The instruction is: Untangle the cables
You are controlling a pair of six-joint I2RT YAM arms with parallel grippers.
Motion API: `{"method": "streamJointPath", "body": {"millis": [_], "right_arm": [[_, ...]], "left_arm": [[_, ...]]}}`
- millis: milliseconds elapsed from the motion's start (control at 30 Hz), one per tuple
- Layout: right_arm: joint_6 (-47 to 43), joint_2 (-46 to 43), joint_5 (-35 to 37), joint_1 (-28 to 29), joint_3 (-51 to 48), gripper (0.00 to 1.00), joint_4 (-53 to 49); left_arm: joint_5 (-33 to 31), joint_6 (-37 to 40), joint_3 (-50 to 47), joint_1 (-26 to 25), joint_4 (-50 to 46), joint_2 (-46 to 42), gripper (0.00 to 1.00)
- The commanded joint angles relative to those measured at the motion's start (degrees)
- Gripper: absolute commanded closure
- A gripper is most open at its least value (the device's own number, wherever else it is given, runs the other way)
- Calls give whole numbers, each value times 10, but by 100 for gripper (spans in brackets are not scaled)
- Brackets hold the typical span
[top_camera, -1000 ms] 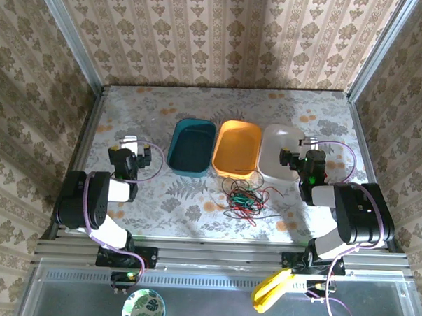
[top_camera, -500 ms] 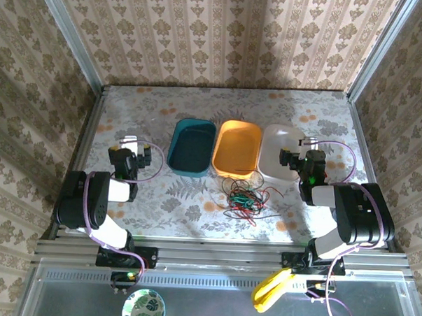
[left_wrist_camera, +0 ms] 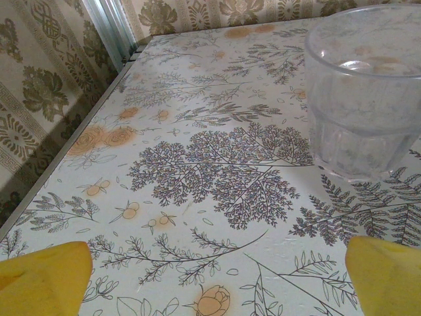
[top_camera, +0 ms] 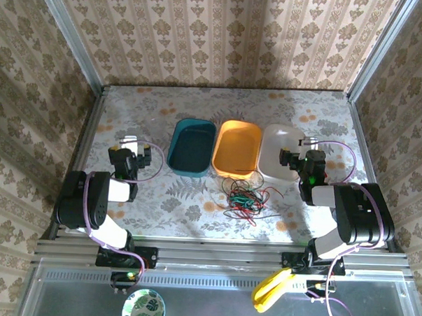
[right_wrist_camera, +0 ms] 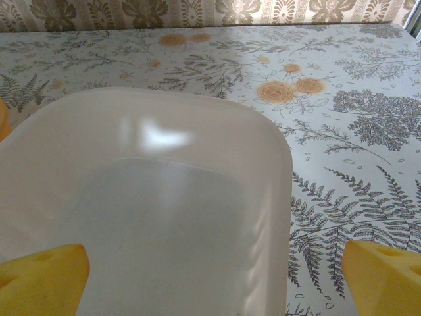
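At 6 o'clock from the orange bin [top_camera: 237, 146], I see the cables [top_camera: 246, 198] in one tangled heap on the table [top_camera: 160, 198]. Left gripper [left_wrist_camera: 210, 280] is wide open, empty, with a glass [left_wrist_camera: 362, 92] at 1 o'clock. Right gripper [right_wrist_camera: 216, 280] is wide open too, empty, facing the white bin [right_wrist_camera: 164, 197].

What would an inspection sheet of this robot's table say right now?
Surface: floral-printed tabletop, flat.
Job's things: tangled pile of thin red, green and black wires, before the orange plastic bin, ungrasped.
Clutter: teal plastic bin, orange bin and white plastic tub in a row, empty; clear glass tumbler ahead of left end effector.
End effectors: left open; right end effector open at the tub's edge; both empty.
Cables: lilac arm cable loops at the wrists, apart from the wires.
Surroundings: patterned wallpaper walls, aluminium frame.
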Motion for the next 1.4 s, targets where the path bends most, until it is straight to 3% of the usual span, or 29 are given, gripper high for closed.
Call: {"method": "streamJointPath", "body": {"millis": [0,267,367,433,500,600,667,733,867,933,1033,1200,1367], "right_arm": [[4,1,-5,-3,6,0,9],[15,1,-55,-26,3,0,15],[4,-10,-82,-26,13,0,-6],[9,-56,-76,-25,56,0,-117],[49,-102,-22,-24,115,7,-261],[112,-151,48,-1,130,13,-312],[112,-193,84,45,155,14,-394],[114,-218,86,93,177,15,-472],[108,-254,-37,184,186,15,-567],[92,-250,-118,224,194,17,-607],[65,-210,-196,285,222,19,-672],[47,-118,-194,331,250,31,-705],[43,-29,-173,332,290,35,-697]], "left_arm": [[-7,1,12,3,2,-3,0],[-5,5,18,2,-15,-11,0],[-63,15,56,-20,-120,-66,0],[-116,13,96,-33,-213,-105,0],[-157,10,118,-47,-247,-133,0],[-186,-24,166,-82,-334,-169,0],[-180,-50,216,-120,-430,-176,0],[-151,-51,236,-179,-465,-173,0],[-43,-67,246,-321,-463,-144,0],[-4,-73,258,-373,-468,-112,0],[-49,-109,284,-421,-483,-60,0],[-179,-288,296,-412,-506,-34,0],[-210,-337,290,-411,-495,-39,0]]}}
